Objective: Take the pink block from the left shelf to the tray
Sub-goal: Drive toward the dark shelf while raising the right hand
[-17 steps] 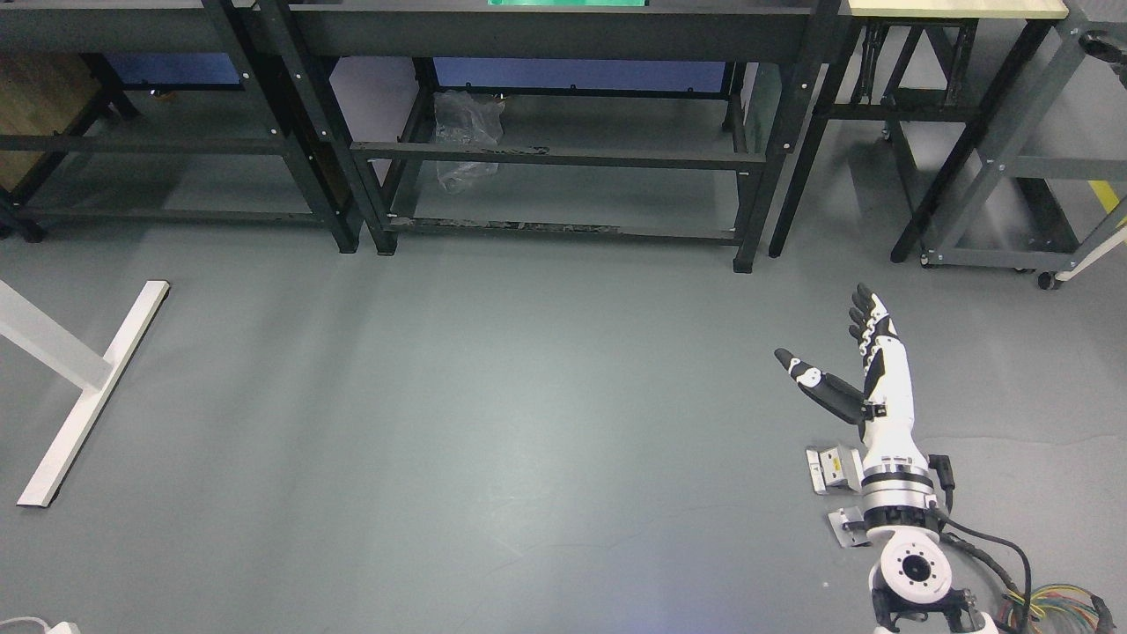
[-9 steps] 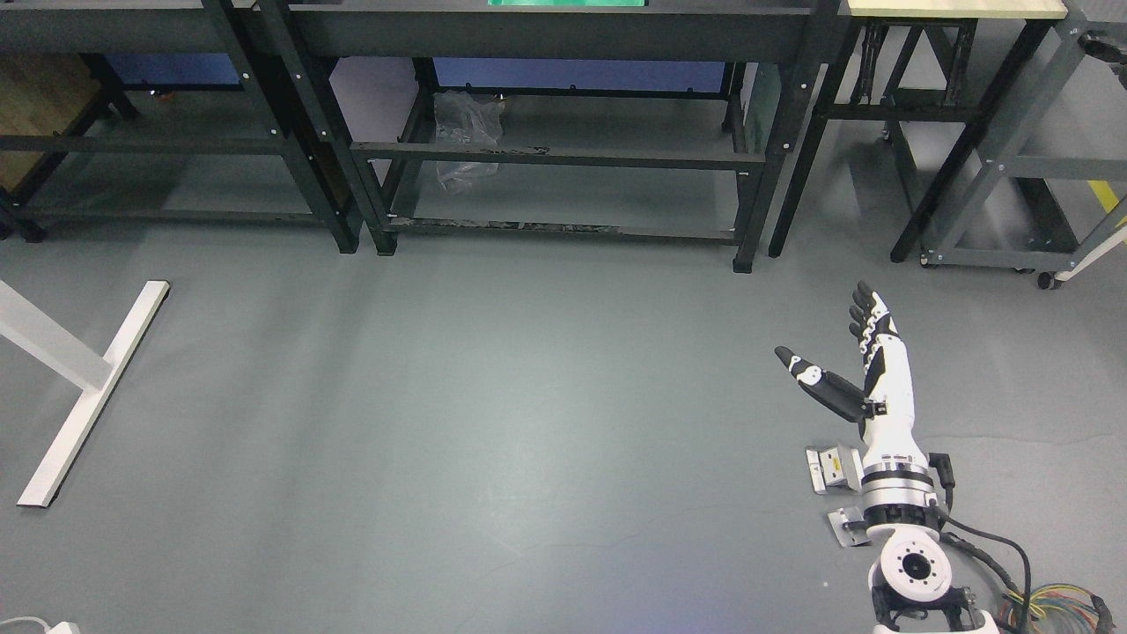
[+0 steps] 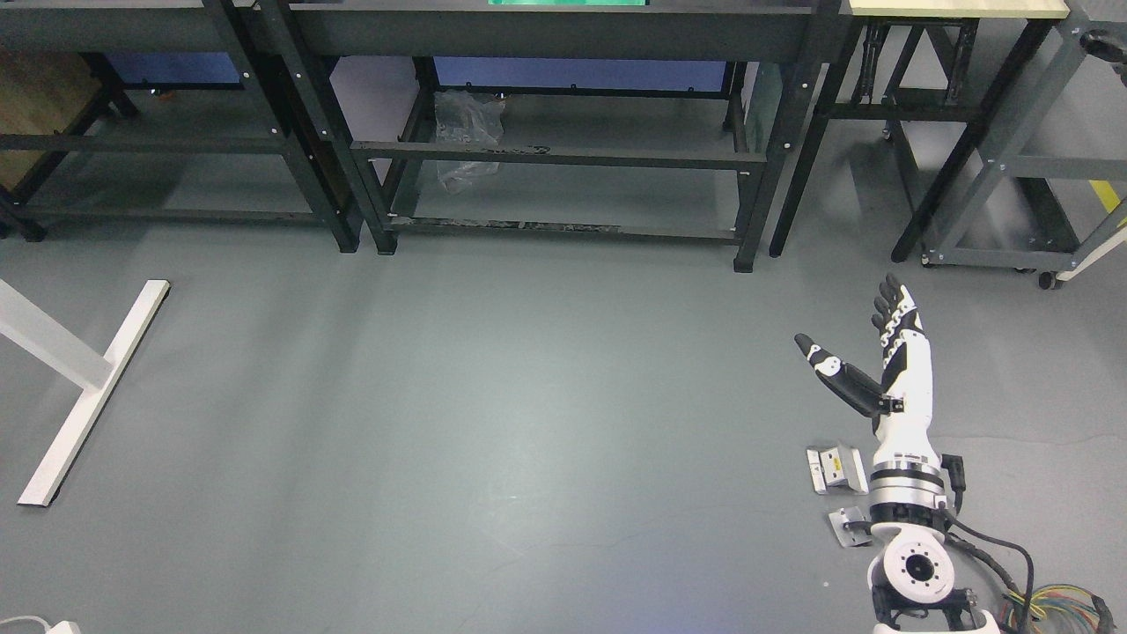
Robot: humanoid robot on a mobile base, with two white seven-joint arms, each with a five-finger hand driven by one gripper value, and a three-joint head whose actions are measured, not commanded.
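Observation:
My right hand (image 3: 858,339) is raised over the grey floor at the lower right, fingers straight and thumb spread, holding nothing. Its white forearm (image 3: 907,423) comes in from the bottom right corner. No pink block shows in the head view. A green tray edge (image 3: 568,3) shows at the top on the black middle shelf unit (image 3: 563,154). The left arm is out of view.
Black shelf racks line the back; a clear plastic bag (image 3: 467,132) hangs inside the middle one. A grey cart frame (image 3: 1004,176) stands at the right, a white stand foot (image 3: 92,387) at the left. Two small metal brackets (image 3: 836,467) lie on the floor by my wrist.
My right hand has moved a little up and to the right, still open. The shelves and floor have not moved.

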